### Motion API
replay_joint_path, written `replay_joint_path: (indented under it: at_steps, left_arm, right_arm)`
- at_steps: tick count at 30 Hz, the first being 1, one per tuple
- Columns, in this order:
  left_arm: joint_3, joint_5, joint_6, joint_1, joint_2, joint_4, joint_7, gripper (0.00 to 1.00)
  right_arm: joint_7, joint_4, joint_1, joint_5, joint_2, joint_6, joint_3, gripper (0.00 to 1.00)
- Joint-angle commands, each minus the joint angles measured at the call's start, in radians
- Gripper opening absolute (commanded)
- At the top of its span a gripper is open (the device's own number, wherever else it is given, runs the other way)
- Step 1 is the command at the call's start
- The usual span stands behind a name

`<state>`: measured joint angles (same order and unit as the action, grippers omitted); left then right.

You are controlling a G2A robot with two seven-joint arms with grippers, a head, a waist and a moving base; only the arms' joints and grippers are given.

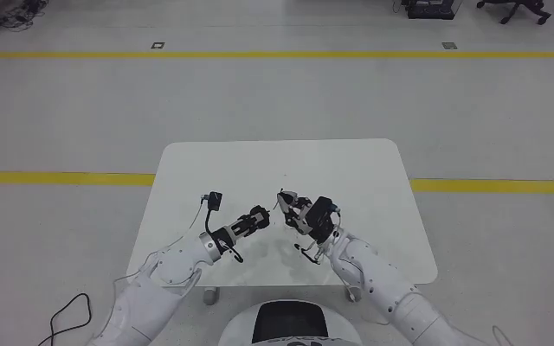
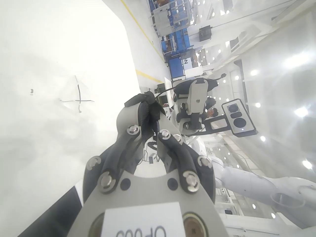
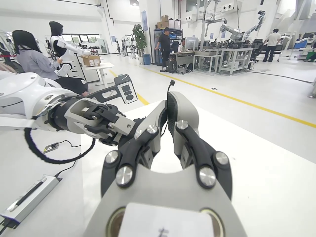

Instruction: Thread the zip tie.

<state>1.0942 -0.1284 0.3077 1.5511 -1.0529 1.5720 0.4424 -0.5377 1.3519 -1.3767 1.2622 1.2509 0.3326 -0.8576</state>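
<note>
Right end effector (image 3: 168, 110) clamped on the zip tie (image 3: 169, 90) under its head, left end effector (image 2: 148, 103) pinching its other end; likely light, springy, slick: hold near the tip.

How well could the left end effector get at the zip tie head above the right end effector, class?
Probably not now: the left end effector is shut on the zip tie, though nothing stands between it and the right end effector.

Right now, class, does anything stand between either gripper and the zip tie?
Nothing visible does. The right gripper is shut on the zip tie, whose head pokes out free beyond it. The left gripper is shut on what seems to be the tie's other end, a thin black strand running between the two.
</note>
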Motion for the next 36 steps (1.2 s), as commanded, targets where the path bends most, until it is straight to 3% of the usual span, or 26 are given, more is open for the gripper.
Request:
replay_joint_path:
  at_steps: [1,36]
  left_arm:
    - [0.000,0.000,0.000,0.000,0.000,0.000,0.000,0.00]
    - [0.000,0.000,0.000,0.000,0.000,0.000,0.000,0.00]
  right_arm:
    - [-0.001,-0.003,0.003,0.005,0.002,0.000,0.003,0.00]
    - [0.007,-0.018,0.006,0.035,0.022,0.007,0.002,0.00]
